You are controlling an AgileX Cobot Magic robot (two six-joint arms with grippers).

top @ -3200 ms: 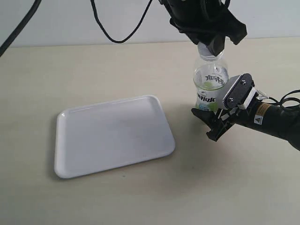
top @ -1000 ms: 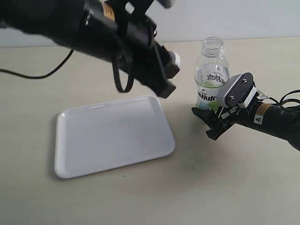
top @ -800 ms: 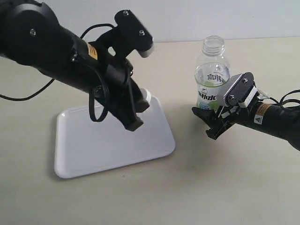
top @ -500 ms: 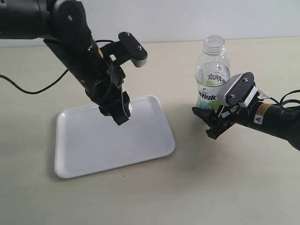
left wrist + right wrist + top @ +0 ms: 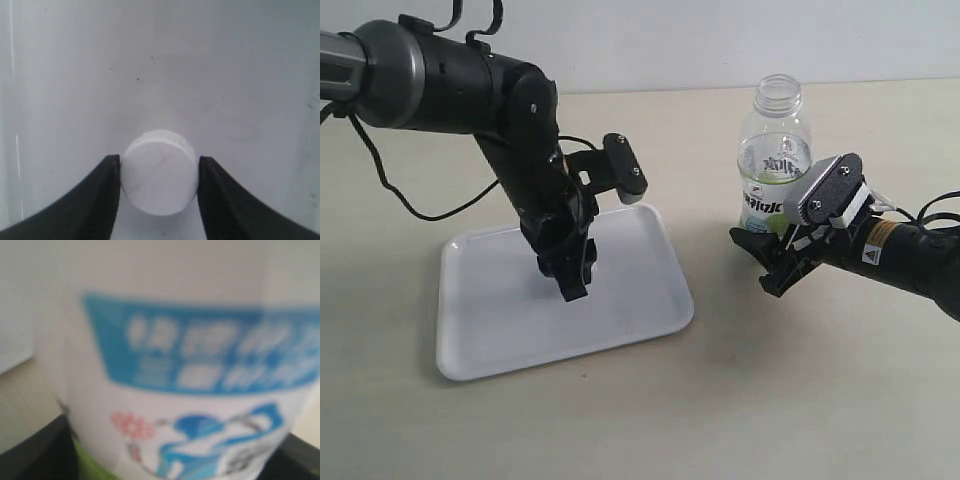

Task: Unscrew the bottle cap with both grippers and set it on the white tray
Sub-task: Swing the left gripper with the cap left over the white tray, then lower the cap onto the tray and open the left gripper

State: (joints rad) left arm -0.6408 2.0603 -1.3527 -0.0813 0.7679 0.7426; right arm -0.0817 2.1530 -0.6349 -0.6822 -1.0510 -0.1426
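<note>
White bottle cap (image 5: pixel 159 172) sat pinched between the two black fingers (image 5: pixel 107 195) of the left end effector (image 5: pixel 159 162), each finger touching its side. Left end effector pointed down over the white tray (image 5: pixel 480 330), tip near the tray's middle; whether the cap touched the tray surface could not be told. Clear bottle (image 5: pixel 772 150) stood upright on the beige worktop (image 5: pixel 820 400), just right of the tray, neck open with threads bare. Right end effector (image 5: pixel 775 262) sat low on the right, closed on the bottle's lower part, one finger on either side. Right wrist view: label (image 5: pixel 195 355) blurred, blue band visible.
</note>
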